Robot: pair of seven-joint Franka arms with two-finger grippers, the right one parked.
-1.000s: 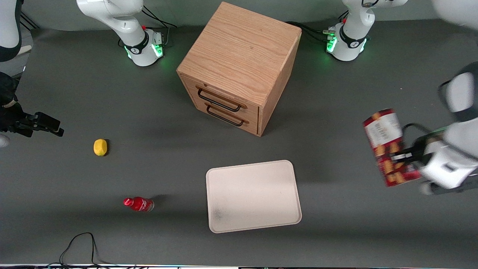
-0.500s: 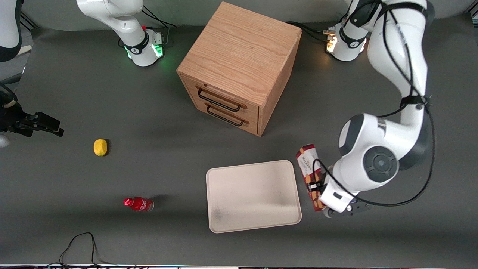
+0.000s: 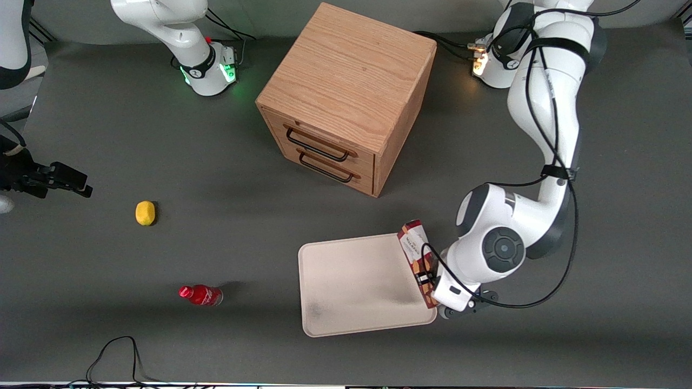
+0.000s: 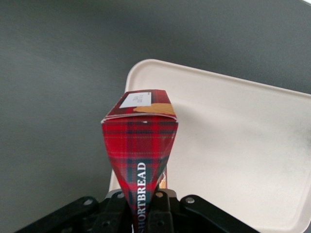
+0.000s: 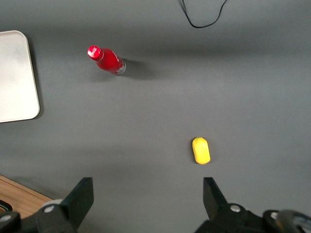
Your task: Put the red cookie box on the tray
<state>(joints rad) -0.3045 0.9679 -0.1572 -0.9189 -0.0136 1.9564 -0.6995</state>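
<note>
My left gripper (image 3: 427, 281) is shut on the red cookie box (image 3: 417, 259), a slim dark-red tartan carton with a white label end, and holds it over the edge of the tray (image 3: 351, 281) nearest the working arm. The tray is a flat off-white rectangle with rounded corners and a grey smudge. In the left wrist view the red cookie box (image 4: 141, 145) is pinched between the fingers of the gripper (image 4: 144, 208), its label end pointing away, with the tray (image 4: 233, 136) beneath and beside it. The box sits edge-up, tilted.
A wooden two-drawer cabinet (image 3: 346, 97) stands farther from the front camera than the tray. A small red bottle (image 3: 200, 295) and a yellow lemon-like object (image 3: 145, 212) lie toward the parked arm's end. A black cable (image 3: 116, 356) loops near the front edge.
The left arm has carried the red cookie box down and toward the tray, from high near the working arm's end to over the tray's near edge.
</note>
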